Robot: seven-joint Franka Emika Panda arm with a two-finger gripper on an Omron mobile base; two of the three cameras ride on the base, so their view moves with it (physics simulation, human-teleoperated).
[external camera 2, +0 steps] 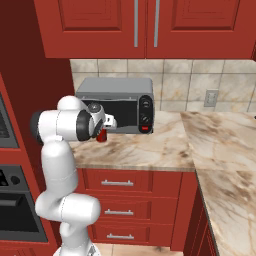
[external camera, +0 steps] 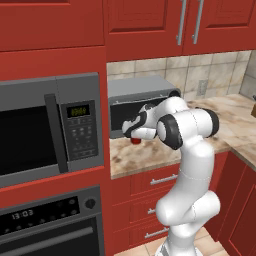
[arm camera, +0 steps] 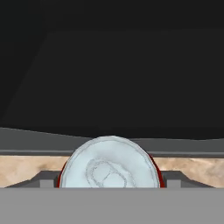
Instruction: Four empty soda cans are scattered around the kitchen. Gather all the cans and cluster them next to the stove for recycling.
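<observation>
The oven (external camera: 47, 220) clock read 13:03; gripper (arm camera: 109, 183) straddled a red soda can (arm camera: 109, 168), grip unclear

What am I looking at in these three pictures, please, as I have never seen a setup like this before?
This is a rendered kitchen with a white robot arm on a driving base. Two pictures come from cameras on that base, behind the arm to its left and its right, so they show the same scene from two sides. The third comes from a camera on the hand, looking along the gripper.

The arm reaches to a beige marbled counter under red cabinets. A grey toaster oven stands there, and right in front of it a small red soda can. To the left, a microwave sits above a black wall oven.

In the hand view you see the can's silvery top from above, with the gripper straddling it, one finger on each side. Whether the fingers already press on it I cannot tell.
</observation>
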